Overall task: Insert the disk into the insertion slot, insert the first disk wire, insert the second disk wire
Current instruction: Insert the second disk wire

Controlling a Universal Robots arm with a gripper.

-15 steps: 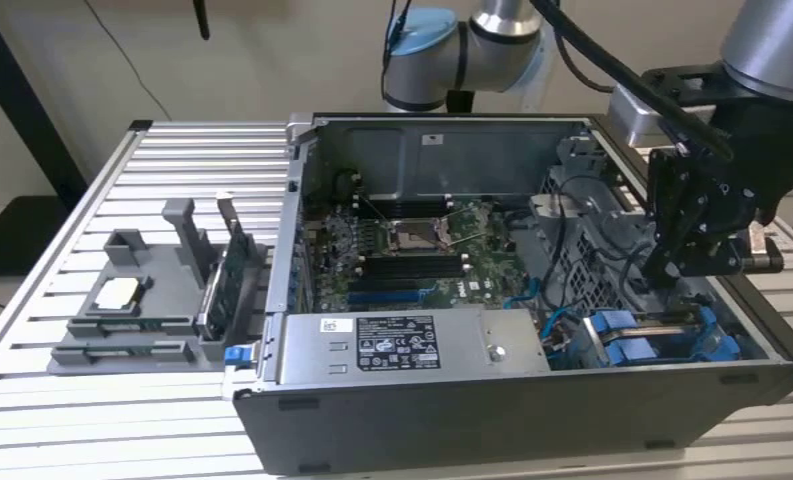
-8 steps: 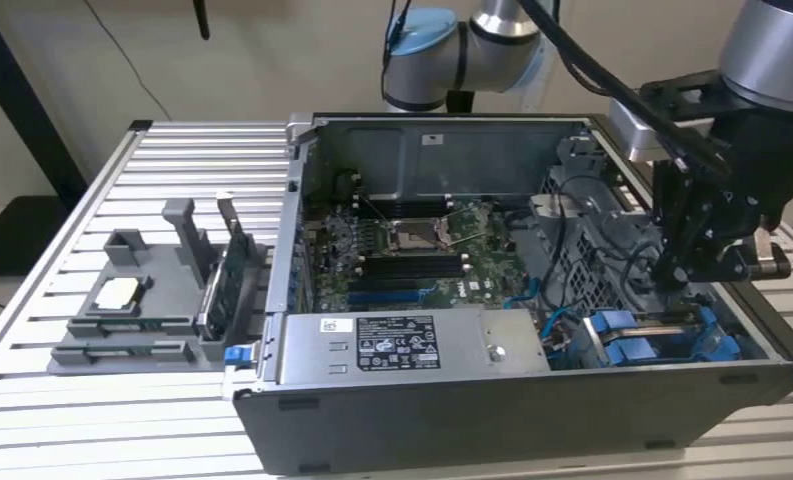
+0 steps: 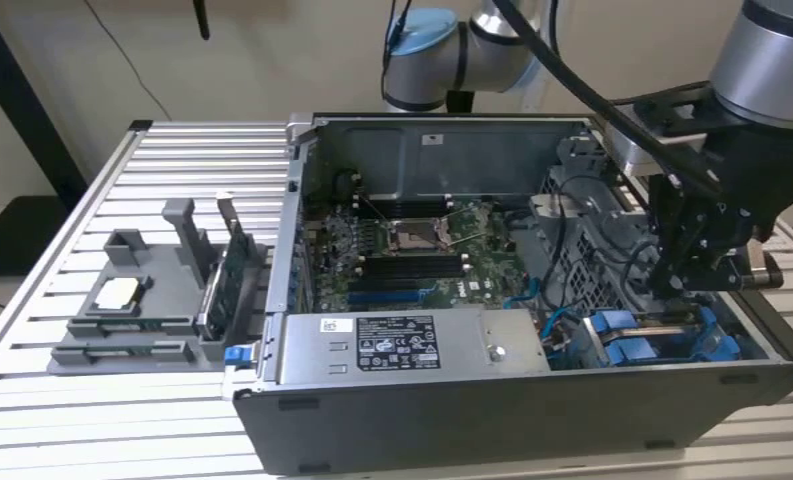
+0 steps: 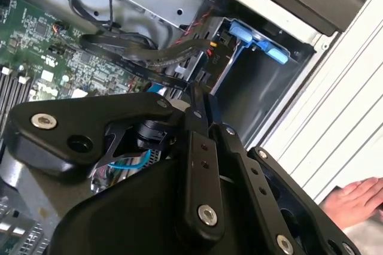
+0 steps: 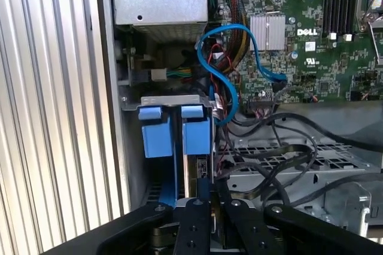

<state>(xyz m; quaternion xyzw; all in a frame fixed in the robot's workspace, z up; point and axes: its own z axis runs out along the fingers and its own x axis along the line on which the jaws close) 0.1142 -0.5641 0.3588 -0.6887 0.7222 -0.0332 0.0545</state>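
Observation:
My gripper (image 3: 672, 296) reaches down into the open computer case at the exterior view's right, over the insertion slot (image 3: 711, 345) with its blue rails. In the first wrist view the gripper (image 5: 204, 184) is shut, its fingertips close together beside the disk (image 5: 195, 170), which stands on edge in the slot (image 5: 161, 100) under a blue bracket tab (image 5: 196, 136). I cannot tell whether anything is pinched between the fingers. A blue cable (image 5: 239, 33) loops loose just beside the bay. The second wrist view has the shut gripper (image 4: 202, 98) above the blue-railed bay (image 4: 257, 36).
Black cable bundles (image 5: 281, 159) cross a perforated metal cage beside the bay. The power supply (image 3: 396, 345) lies along the case front and the motherboard (image 3: 410, 250) behind. A grey tray (image 3: 143, 310) with upright holders stands at the exterior view's left. A hand (image 4: 359, 198) rests on the slatted table.

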